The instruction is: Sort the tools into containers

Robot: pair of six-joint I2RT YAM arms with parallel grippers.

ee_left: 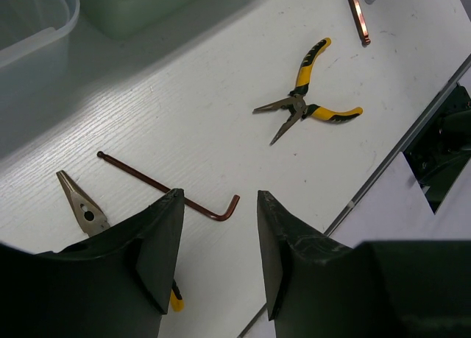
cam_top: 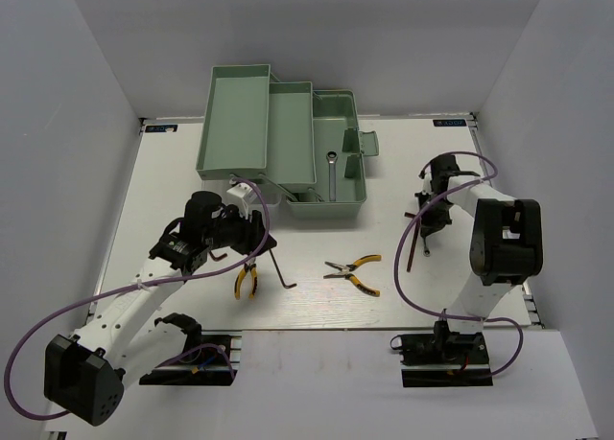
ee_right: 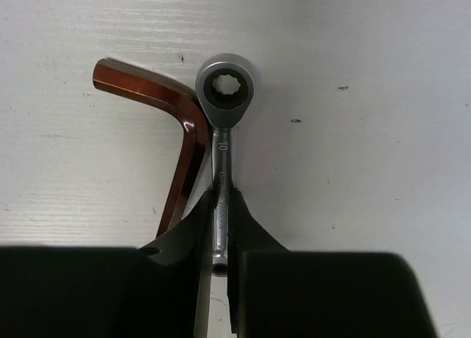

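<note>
Nearest the arm bases, on the white, wood-grained table point(cam_top: 317, 315), five tools are found unsorted and a sixth is in hand. The left gripper point(ee_left: 218, 199) is held partly open with nothing between its black, wedge-shaped fingers. It is poised above the thin hex key point(ee_left: 158, 183), a slender dark-red L-shaped rod with a small ball end, lying flat. Just beside that key the left pliers point(ee_left: 79, 205) are seen, with a grey tapered steel nose and a handle largely hidden by a finger. Toward the middle, well apart, the centre pliers point(ee_left: 302, 106) are laid with handles splayed, showing rubbery yellow-and-black grips and fine needle jaws. On the right side, the right gripper point(ee_right: 221, 199) is closed narrowly on the shank of the ring wrench point(ee_right: 222, 157), a polished silver bar with a toothed ring head, seemingly resting on the table. The thick hex key point(ee_right: 188, 154), glossy copper-brown and hexagonal in section, is touching the wrench near its bend. At the far edge the toolbox point(cam_top: 240, 114), pale green and matt with stepped fold-out trays, is standing open. A second wrench point(cam_top: 330, 176) is noted in its lower compartment, and no other tool is made out in the trays. The task is judged early: one tool placed, six left.
</note>
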